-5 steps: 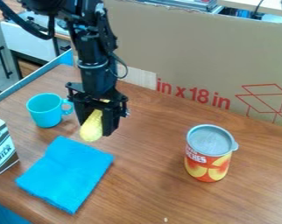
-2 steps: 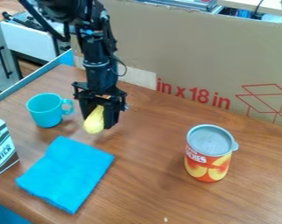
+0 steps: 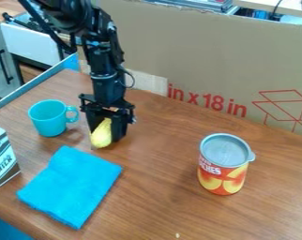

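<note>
We see a brown wooden worktop (image 3: pixel 160 178) at a slant from above. A black robot arm (image 3: pixel 106 70) comes in from the top left, and its gripper (image 3: pixel 107 138) hangs down over the left half of the worktop, on the side nearer the back edge. The gripper's two black fingers are parted only by the width of a yellow item (image 3: pixel 101 134) and are closed on it. This item is smooth, rounded at its lower end and narrower above. We cannot tell whether it touches the wood.

Just left of the gripper, toward the left edge, stands an upright turquoise mug (image 3: pixel 49 121), its handle facing the gripper. In front of both, we find a folded bright blue cloth (image 3: pixel 72 185) lying flat. A carton (image 3: pixel 3 159) stands toward the front left corner. Well apart on the right half is an upright orange, red and yellow can (image 3: pixel 222 171) with a grey lid. A blue rail (image 3: pixel 28 89) runs along the left edge, and brown cardboard (image 3: pixel 197 61) rises behind the back edge.
</note>
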`<state>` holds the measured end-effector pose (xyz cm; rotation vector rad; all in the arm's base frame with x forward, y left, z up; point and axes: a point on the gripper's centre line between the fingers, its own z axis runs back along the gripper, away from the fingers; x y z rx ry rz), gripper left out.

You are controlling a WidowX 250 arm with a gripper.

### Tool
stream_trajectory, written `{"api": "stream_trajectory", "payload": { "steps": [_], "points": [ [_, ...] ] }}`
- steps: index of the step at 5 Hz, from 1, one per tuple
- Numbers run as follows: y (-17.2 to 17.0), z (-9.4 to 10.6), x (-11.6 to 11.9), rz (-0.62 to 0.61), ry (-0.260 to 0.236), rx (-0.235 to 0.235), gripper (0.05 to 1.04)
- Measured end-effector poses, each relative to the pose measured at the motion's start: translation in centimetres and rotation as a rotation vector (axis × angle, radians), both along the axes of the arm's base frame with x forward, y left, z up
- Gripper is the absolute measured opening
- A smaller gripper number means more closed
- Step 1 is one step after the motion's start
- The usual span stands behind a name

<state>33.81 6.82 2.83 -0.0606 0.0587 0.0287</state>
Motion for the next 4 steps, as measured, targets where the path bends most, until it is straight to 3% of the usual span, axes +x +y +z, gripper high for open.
{"api": "stream_trajectory", "payload": {
  "steps": [1,2,4],
  "points": [
    [-0.3,-0.5,-0.2,-0.006,-0.005,-0.017,0.744],
    [-0.3,-0.3,-0.3,-0.016,-0.002,-0.012,0.992],
    [0.0,3.9,0.6,0.001,-0.108,0.024,1.001]
  ]
}}
